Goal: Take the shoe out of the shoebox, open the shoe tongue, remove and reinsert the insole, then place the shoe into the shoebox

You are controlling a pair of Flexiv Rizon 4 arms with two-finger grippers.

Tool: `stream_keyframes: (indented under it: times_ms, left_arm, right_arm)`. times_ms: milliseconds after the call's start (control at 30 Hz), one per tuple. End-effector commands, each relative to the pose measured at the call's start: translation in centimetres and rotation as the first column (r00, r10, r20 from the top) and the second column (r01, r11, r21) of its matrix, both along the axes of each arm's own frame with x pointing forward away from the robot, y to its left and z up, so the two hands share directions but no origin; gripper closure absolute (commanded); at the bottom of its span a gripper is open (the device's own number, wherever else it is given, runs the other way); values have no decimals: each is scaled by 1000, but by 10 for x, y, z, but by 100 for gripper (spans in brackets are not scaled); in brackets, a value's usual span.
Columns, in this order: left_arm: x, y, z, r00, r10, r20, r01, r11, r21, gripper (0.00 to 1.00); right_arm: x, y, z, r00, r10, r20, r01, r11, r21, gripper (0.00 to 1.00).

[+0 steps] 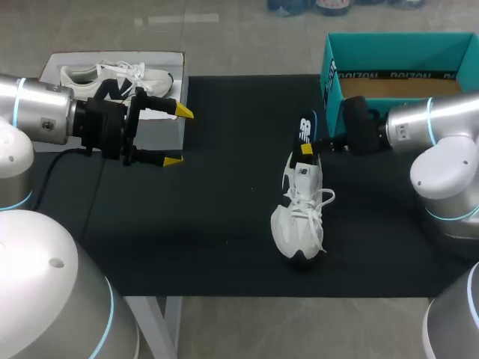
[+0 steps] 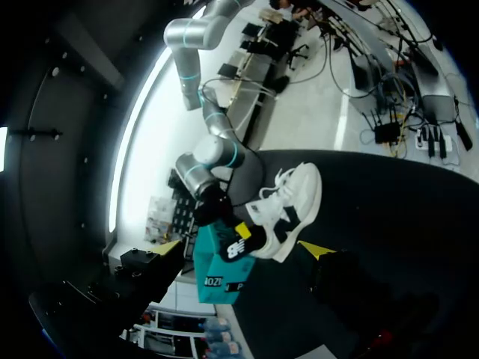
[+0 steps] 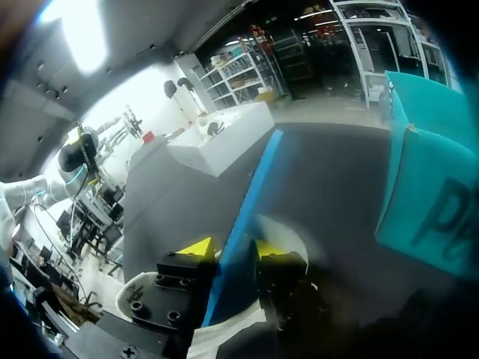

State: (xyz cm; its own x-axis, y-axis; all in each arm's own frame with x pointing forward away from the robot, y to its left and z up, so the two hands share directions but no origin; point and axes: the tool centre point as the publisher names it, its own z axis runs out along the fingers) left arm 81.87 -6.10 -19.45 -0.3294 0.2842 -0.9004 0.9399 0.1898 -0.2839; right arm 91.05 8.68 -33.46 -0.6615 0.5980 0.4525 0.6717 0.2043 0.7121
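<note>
Blue insole [image 3: 251, 187] between right hand's closing fingers at white shoe [image 1: 299, 221] heel.

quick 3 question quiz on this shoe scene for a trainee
1. True or false: the shoe sits inside the shoebox.
2. What is the right pincer closing on? A) a lace B) the insole C) a box flap
3. Fill in: the left pincer is ____ and holds nothing.

Key: 1 false, it stands on the mat. 2 B, the insole at the heel. 3 open.
</note>
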Motion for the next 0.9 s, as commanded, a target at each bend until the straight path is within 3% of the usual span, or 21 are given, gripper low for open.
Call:
stream_keyframes:
  times_ms: [33,400,733,900]
  left_arm:
    - [0,0,0,1000,-1,0,1,1000,3,0]
    - [0,0,0,1000,-1,0,1,1000,3,0]
    - [0,0,0,1000,-1,0,1,1000,3,0]
    - [0,0,0,1000,-1,0,1,1000,3,0]
  right_arm:
    - [-1,1,-2,1000,-10,-1,10,1000,-6,100]
    - [-13,-3,-10,1000,-19,-23,19,1000,6,100]
    - [-39,2,-39,995,-25,-95,29,999,35,100]
    - [-44,3,-46,993,-27,-112,31,999,34,100]
